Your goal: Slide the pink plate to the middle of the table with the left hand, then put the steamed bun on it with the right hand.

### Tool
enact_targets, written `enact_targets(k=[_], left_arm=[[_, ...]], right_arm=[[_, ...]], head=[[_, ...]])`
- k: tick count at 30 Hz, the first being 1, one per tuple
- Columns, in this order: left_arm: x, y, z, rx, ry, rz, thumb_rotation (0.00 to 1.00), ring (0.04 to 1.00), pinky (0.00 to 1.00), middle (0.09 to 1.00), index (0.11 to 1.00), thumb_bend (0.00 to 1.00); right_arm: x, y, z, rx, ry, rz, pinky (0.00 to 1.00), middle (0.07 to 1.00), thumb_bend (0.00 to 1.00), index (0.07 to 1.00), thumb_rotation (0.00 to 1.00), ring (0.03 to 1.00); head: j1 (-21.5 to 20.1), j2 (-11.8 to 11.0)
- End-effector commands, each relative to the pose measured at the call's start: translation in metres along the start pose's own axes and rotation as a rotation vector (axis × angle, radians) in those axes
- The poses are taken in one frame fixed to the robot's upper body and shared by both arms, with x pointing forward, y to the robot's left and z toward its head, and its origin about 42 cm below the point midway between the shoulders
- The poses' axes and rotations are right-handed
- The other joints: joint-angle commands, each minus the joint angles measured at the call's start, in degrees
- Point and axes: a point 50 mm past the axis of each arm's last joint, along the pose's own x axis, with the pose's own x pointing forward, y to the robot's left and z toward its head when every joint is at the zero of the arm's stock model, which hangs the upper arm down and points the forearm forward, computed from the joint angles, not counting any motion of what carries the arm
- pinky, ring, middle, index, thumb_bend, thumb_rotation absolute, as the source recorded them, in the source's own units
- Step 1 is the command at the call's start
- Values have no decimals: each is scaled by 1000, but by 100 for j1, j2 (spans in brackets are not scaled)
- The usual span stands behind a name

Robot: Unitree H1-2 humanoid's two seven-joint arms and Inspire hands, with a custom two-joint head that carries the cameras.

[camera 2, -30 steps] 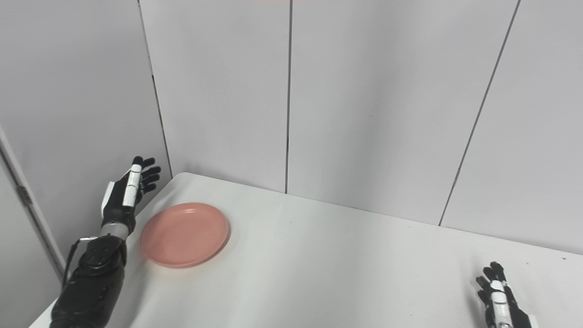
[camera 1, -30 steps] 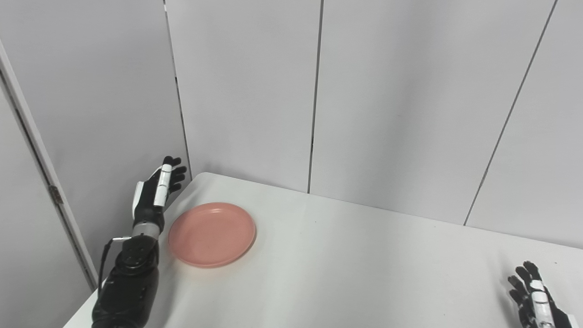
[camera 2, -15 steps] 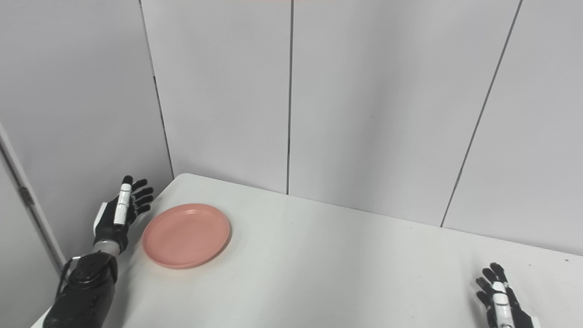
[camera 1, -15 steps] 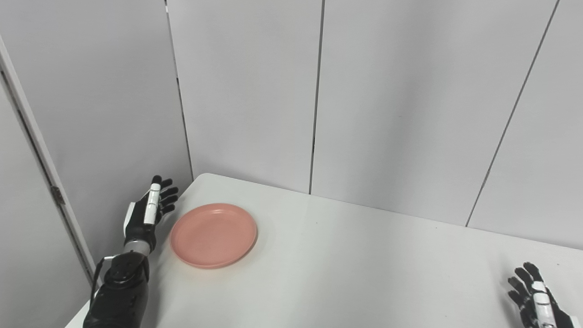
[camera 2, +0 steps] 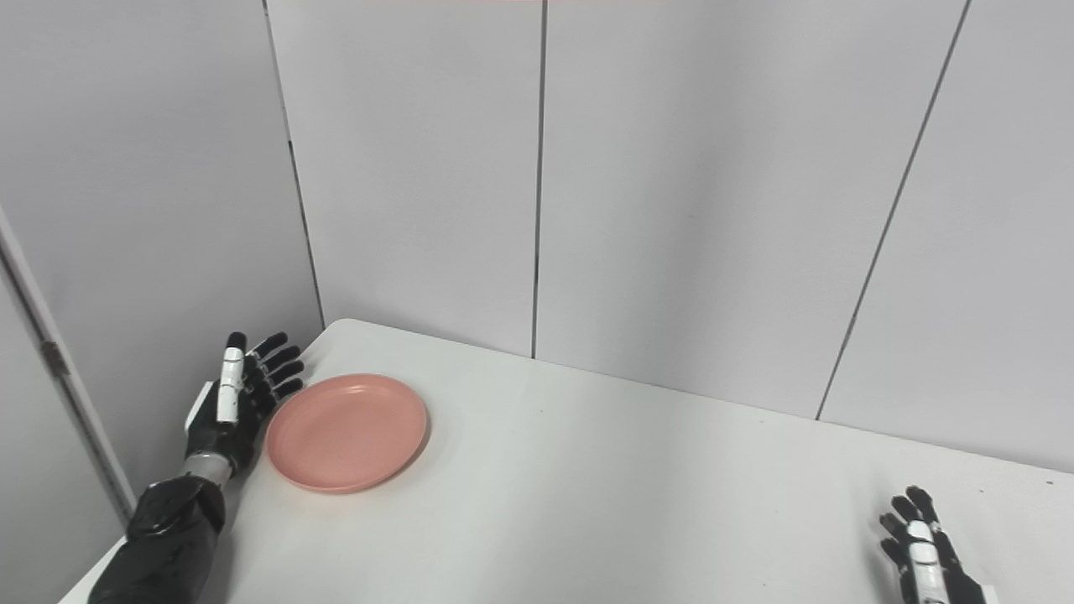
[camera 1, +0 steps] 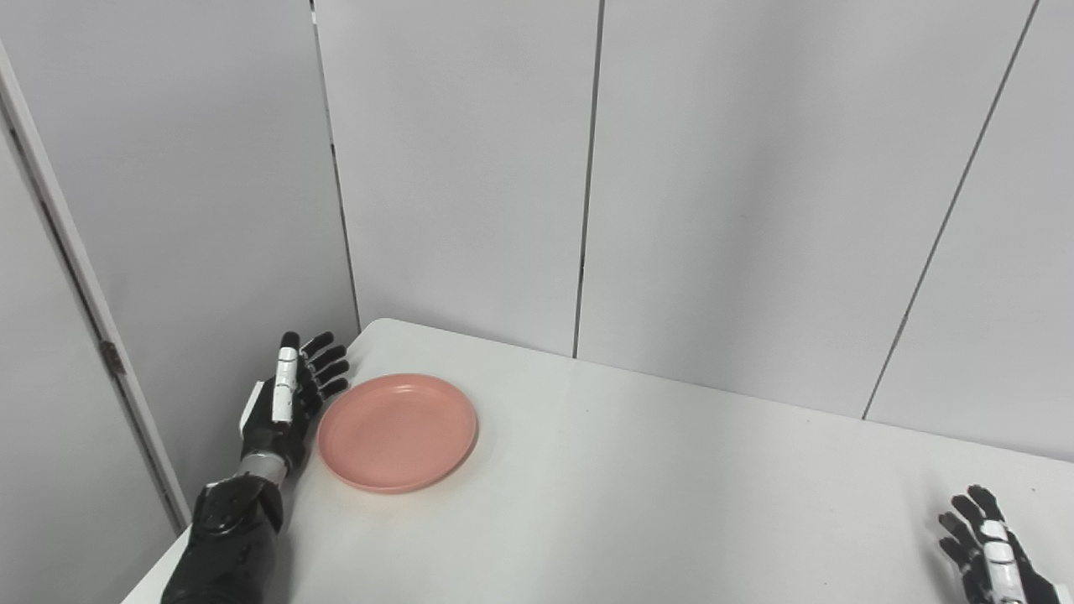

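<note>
Because the pink plate (camera 1: 397,431) lies close to the far left corner of the white table (camera 1: 638,503), well away from the middle, the left hand (camera 1: 285,401) stands at the plate's outer side, just beside its left rim. The hand is set edge-on with its fingers spread and holding nothing, the palm turned toward the plate; that suits a sideways push toward the centre rather than a grasp. Whether the fingers already touch the rim cannot be told from either eye view. The plate is empty and lies flat, so it should slide readily on the smooth top, though a push placed too high on the rim could tip it.

The right hand (camera 2: 923,558) waits low at the near right of the table, well apart from the plate, only partly in view, its fingers apart and empty. No steamed bun shows in either view, so the second step has nothing visible to start from, and the slide appears not yet begun.
</note>
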Motion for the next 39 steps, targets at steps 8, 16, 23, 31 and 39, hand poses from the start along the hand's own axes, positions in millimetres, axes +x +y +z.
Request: enact_targets(k=[8, 16, 23, 31, 39], left_arm=[[18, -37, 8, -131, -79, -27, 970, 802, 800, 792, 773, 787], [18, -67, 3, -226, -43, -32, 969, 794, 802, 781, 768, 750], [17, -94, -7, -169, 3, -124, 999, 796, 799, 793, 776, 741], [5, -146, -25, -123, 56, -277, 974, 837, 834, 836, 815, 732], [-24, -207, -42, -60, 105, -421, 981, 860, 851, 847, 831, 729]], right_arm=[[1, 5, 1, 12, -36, -8, 887, 921, 639, 929, 880, 897], [2, 2, -2, 6, -33, -7, 894, 916, 657, 923, 881, 893], [1, 2, -1, -1, -31, -12, 888, 916, 676, 924, 885, 892], [2, 2, -1, 6, -34, -11, 880, 909, 670, 916, 881, 881], [2, 5, 1, 8, -35, -18, 892, 920, 700, 923, 858, 899]], head=[[-15, 12], [-2, 22], [-37, 46], [-65, 69], [-303, 186]])
